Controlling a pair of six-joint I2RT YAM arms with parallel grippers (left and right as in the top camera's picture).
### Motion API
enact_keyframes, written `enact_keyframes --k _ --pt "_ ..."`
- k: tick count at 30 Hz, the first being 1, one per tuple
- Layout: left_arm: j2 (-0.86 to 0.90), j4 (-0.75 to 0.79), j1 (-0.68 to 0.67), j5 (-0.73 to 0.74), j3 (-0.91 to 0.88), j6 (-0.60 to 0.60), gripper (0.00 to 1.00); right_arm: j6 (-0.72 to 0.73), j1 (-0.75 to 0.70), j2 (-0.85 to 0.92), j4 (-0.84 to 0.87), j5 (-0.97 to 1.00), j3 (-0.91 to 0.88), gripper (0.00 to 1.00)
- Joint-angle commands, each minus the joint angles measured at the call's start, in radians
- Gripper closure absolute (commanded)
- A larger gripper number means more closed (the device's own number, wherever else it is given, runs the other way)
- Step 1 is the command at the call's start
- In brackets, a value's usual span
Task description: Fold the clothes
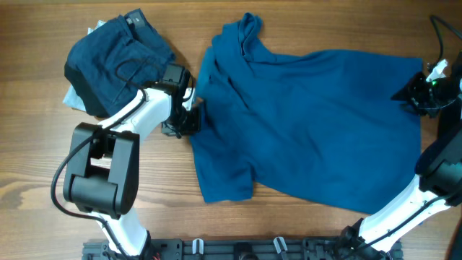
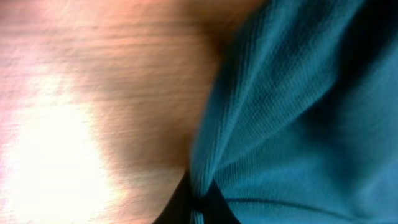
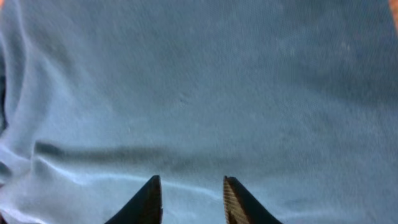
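The clothes' large cobalt-blue shirt [image 1: 310,123] lies spread across the middle of the table, its collar [image 1: 245,29] end at the left. My left gripper [image 1: 191,119] sits at the shirt's left edge. In the left wrist view the left gripper [image 2: 200,200] is shut on a pinched ridge of the blue fabric [image 2: 298,112]. My right gripper [image 1: 415,94] is at the shirt's right edge. From the right wrist, that gripper [image 3: 189,186] stands partly open, with the dark fingertips [image 3: 149,199] apart over the blue cloth [image 3: 199,81] and nothing pinched between them.
A dark denim garment [image 1: 119,61] is heaped at the back left, with a pale blue piece [image 1: 72,97] showing under it. Bare wooden table [image 1: 43,159] lies to the left and along the front edge. A dark rail [image 1: 238,249] runs along the front.
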Motion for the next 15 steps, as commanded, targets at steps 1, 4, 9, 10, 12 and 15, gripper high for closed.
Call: enact_keyframes --k 1,4,9,10,12,15 --pt "-0.003 -0.171 0.032 -0.23 -0.021 -0.187 0.96 -0.005 0.006 0.004 0.037 -0.021 -0.008 0.76" --pt "-0.003 -0.264 0.087 -0.248 -0.021 -0.25 0.96 -0.006 0.021 0.004 0.076 -0.021 -0.008 0.81" --pt "-0.003 -0.315 0.144 -0.248 -0.021 -0.349 0.96 -0.005 0.075 0.005 0.144 0.028 -0.042 0.83" --pt "-0.003 -0.318 0.153 -0.248 -0.021 -0.356 0.96 0.013 0.088 0.005 0.18 0.055 -0.072 0.83" --pt "-0.003 -0.306 0.158 -0.248 -0.021 -0.352 0.96 0.076 0.105 0.005 0.255 0.146 -0.143 0.91" --pt "-0.003 -0.302 0.154 -0.244 -0.021 -0.351 0.73 0.159 0.098 0.005 0.343 0.246 -0.234 0.96"
